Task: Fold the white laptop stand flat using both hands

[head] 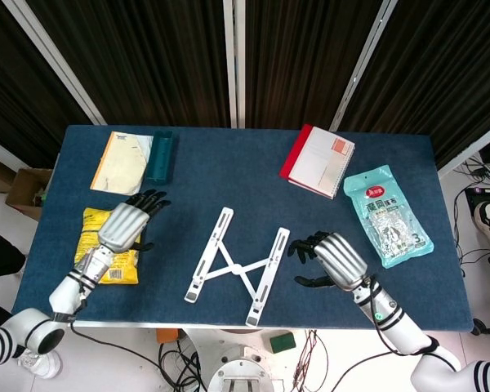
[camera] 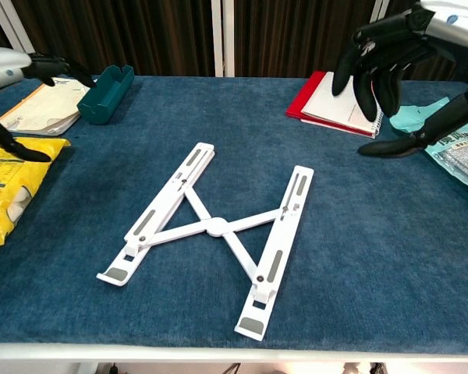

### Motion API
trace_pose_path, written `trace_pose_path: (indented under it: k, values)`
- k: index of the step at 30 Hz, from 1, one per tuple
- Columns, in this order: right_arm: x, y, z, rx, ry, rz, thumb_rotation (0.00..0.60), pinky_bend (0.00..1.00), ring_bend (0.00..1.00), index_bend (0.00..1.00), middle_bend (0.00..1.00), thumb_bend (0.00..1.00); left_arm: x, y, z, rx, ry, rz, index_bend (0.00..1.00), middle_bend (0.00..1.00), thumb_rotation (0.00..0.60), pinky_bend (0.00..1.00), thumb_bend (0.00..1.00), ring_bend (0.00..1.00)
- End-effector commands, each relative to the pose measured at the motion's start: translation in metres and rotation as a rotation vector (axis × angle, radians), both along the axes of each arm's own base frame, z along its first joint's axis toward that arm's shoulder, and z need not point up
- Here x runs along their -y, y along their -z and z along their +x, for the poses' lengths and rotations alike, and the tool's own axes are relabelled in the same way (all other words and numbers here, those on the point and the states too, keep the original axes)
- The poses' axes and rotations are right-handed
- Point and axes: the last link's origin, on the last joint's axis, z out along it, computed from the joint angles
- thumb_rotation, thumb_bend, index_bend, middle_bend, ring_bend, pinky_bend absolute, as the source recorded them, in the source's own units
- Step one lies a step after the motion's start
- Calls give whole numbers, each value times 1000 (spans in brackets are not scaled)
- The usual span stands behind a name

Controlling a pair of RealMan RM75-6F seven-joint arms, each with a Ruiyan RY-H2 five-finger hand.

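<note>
The white laptop stand (head: 236,266) lies flat on the blue table, its two rails joined by a crossed brace; the chest view shows the stand (camera: 210,227) at the centre. My left hand (head: 129,224) hovers over the table left of the stand, fingers spread, holding nothing. In the chest view only part of the left hand (camera: 15,74) shows at the left edge. My right hand (head: 331,256) hovers just right of the stand, fingers apart and empty. The chest view shows the right hand (camera: 394,54) raised at the upper right, fingers pointing down.
A yellow snack bag (head: 110,242) lies under my left hand. At the back left are a booklet (head: 123,162) and a teal tray (head: 159,155). A red-edged notebook (head: 318,160) and a teal packet (head: 388,215) lie at the right.
</note>
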Motion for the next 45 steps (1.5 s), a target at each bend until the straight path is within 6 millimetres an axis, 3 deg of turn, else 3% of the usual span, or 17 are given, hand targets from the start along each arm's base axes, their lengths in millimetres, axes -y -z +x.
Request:
trace_pose_path:
  k: [1, 7, 16, 28, 45]
  values:
    - [-5, 24, 6, -167, -73, 13, 600, 781, 751, 620, 763, 0, -24, 24, 14, -92, 30, 10, 113, 30, 600, 177, 0, 46]
    - [-6, 59, 5, -227, -64, 20, 600, 861, 824, 675, 833, 0, -44, 53, 28, -106, 23, 6, 101, 5, 600, 170, 0, 42]
    - [-3, 94, -1, -307, -67, 34, 600, 869, 838, 679, 842, 0, -51, 84, 52, -66, 60, -59, 101, 5, 600, 165, 0, 42]
    - [3, 106, -7, -313, -45, 22, 600, 871, 847, 685, 842, 0, -55, 106, 59, -83, 79, -94, 101, 5, 600, 164, 0, 41]
    - [10, 122, -9, -356, -70, 2, 600, 874, 853, 709, 842, 0, -55, 114, 58, -50, 55, -121, 101, 5, 600, 161, 0, 42]
